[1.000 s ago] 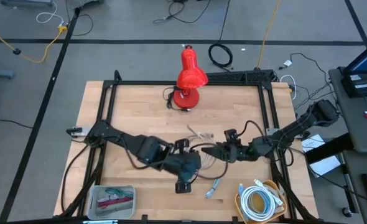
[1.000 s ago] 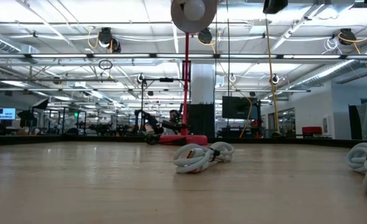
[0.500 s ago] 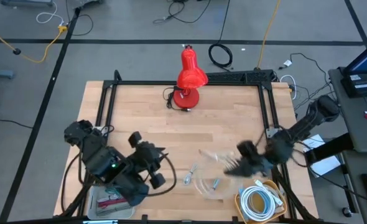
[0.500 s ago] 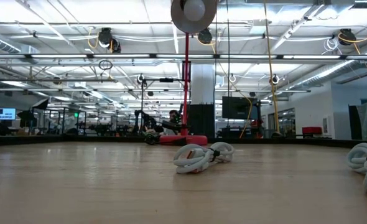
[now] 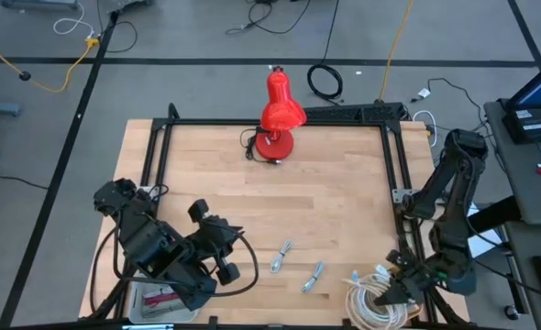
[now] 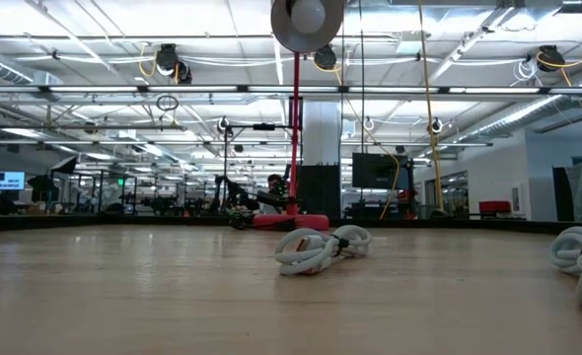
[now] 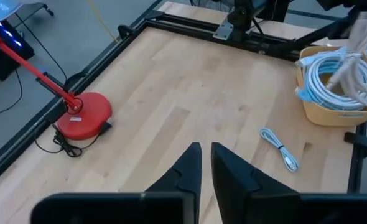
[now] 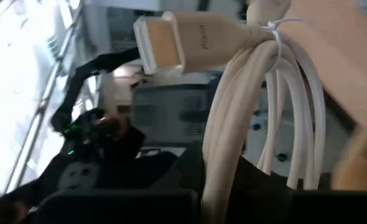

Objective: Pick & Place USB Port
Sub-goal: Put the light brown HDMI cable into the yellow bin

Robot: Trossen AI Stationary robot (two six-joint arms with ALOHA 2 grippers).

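We have the right gripper [image 5: 401,291] at the lower right of the high view, over the bin [image 5: 369,307], clenched on a bundled white cable [image 8: 246,118]. In the right wrist view the coils run between its fingers and the plug [image 8: 162,42] sticks out above them.

Our left gripper [image 7: 206,163] sits at the lower left of the high view, beside the tray [image 5: 165,298]. Its fingers are nearly together with a thin gap and nothing in them.

Two loose cables [image 5: 282,257] still lie on the table [image 5: 335,174] at lower centre, well apart from both arms.

The risk we see is at the drop. The bin already looks full of white coils, so if we let go too near the rim, the bundle may snag or slide off onto the table. A loop could also catch on a finger as we pull away.
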